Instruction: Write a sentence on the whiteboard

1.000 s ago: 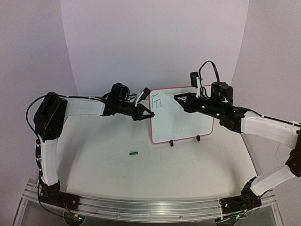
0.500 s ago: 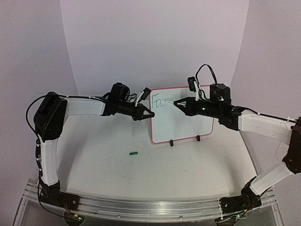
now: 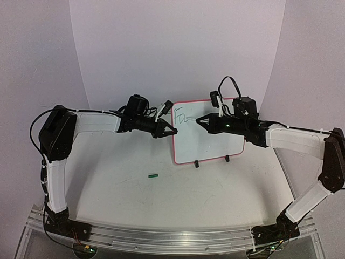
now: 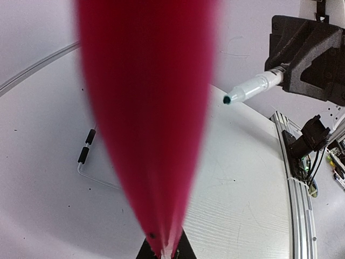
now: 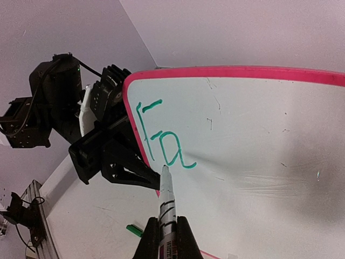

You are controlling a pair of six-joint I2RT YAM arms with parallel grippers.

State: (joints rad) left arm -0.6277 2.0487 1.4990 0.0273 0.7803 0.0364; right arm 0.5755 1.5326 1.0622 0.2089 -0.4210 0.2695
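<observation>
Pinching a marker (image 5: 167, 202) tight between its two fingers, the right gripper (image 5: 164, 229) points it up at the whiteboard (image 5: 259, 135); the marker is white with dark bands and a green tip; its tip sits just under the green letter "a", close to the board's left rim; it may be touching the white face, but the view is too poor to be sure. The sentence (image 5: 161, 143) is only "Fa" in thin green lines, up in the top left part of the board; the rest of the face is white with a few faint marks. The left gripper (image 5: 116, 162) is clamped on the red-pink rim at the board's left side, just beside the letters; in the left wrist view that rim is a big red blur running up the middle, with the marker tip just to its right. From above, the whiteboard stands on two small black feet (image 3: 197, 164) at the far middle of the table (image 3: 161, 205), with one arm reaching to it from each side; a small green piece (image 3: 153, 175) lies on the table in front of the board, well apart from both grippers.
</observation>
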